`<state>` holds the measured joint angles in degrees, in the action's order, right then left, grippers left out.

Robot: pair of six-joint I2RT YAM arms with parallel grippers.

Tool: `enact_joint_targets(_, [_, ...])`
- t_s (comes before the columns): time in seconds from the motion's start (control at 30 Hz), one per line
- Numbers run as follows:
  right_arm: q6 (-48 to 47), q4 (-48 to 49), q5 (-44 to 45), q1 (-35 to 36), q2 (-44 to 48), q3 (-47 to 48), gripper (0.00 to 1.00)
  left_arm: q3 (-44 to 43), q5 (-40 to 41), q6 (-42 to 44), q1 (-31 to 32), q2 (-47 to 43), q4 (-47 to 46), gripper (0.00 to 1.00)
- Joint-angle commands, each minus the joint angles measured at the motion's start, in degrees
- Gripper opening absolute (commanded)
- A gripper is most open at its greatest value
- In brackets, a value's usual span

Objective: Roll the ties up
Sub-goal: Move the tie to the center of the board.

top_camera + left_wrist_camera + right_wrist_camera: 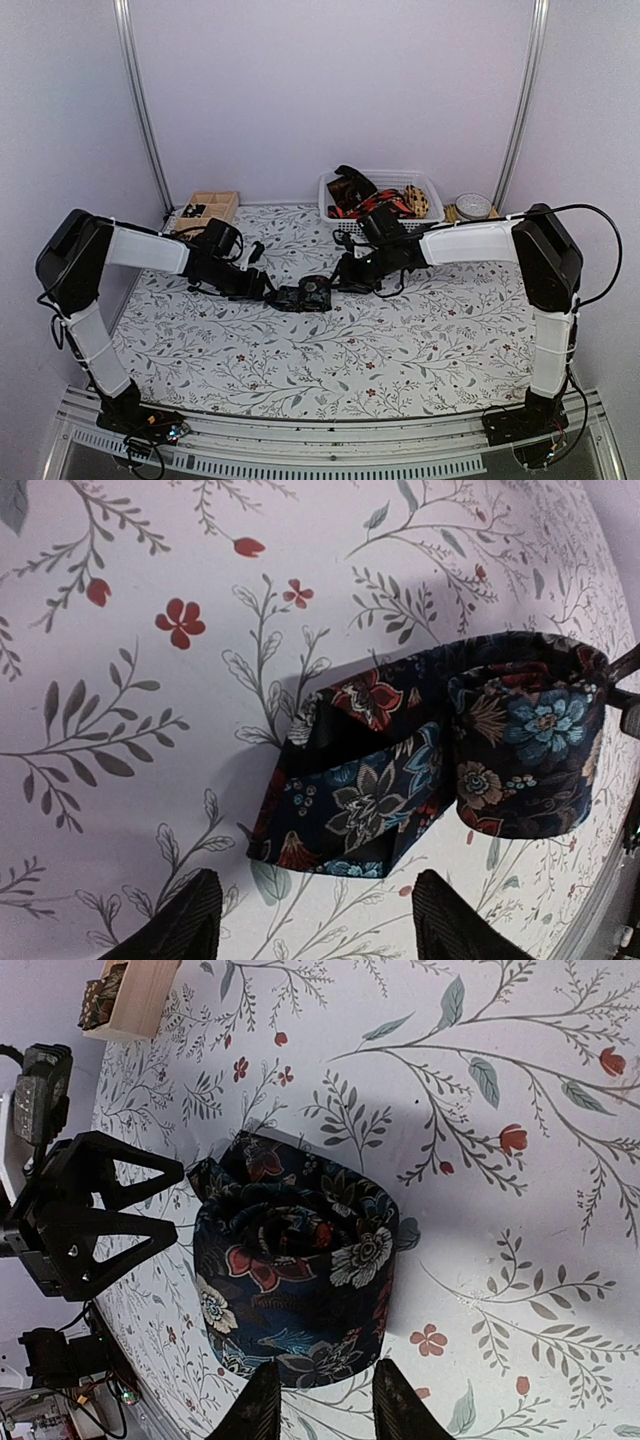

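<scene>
Floral tie (400, 770) lay mid-table, coiled except for a loose pointed tail. Left gripper (315, 910) stood open near the tail. Right gripper (320, 1385) straddled the coil's edge, grip unclear. More ties (375, 200) sat unrolled in the basket (345, 227).

Left arm (145, 250), right arm (470, 243): white shells, black joints, black cables; left gripper (178, 1203) black, triangular cut-outs.

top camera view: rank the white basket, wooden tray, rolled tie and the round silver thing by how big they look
1. white mesh basket, clearly the largest
2. wooden tray
3. rolled floral tie
4. round silver disc
</scene>
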<state>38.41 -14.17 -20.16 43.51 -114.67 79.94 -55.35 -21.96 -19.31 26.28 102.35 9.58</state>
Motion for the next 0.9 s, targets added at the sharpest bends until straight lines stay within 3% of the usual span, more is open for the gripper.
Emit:
enact_joint_targets(0.0, [-0.53,-0.98,-1.34,1.05,-4.68,1.93,0.31,-1.57,1.13,1.84,-0.53,2.25,-0.82,0.63])
enact_joint_targets(0.53, [-1.22,-1.49,-3.63,2.34,-8.86,6.93,0.23,-4.15,3.75,3.80,-0.06,7.83,0.75,0.47])
enact_joint_targets(0.87, [-1.65,-2.00,-2.81,2.46,-7.43,7.19,0.23,-7.89,3.08,3.73,5.05,13.48,2.42,0.35])
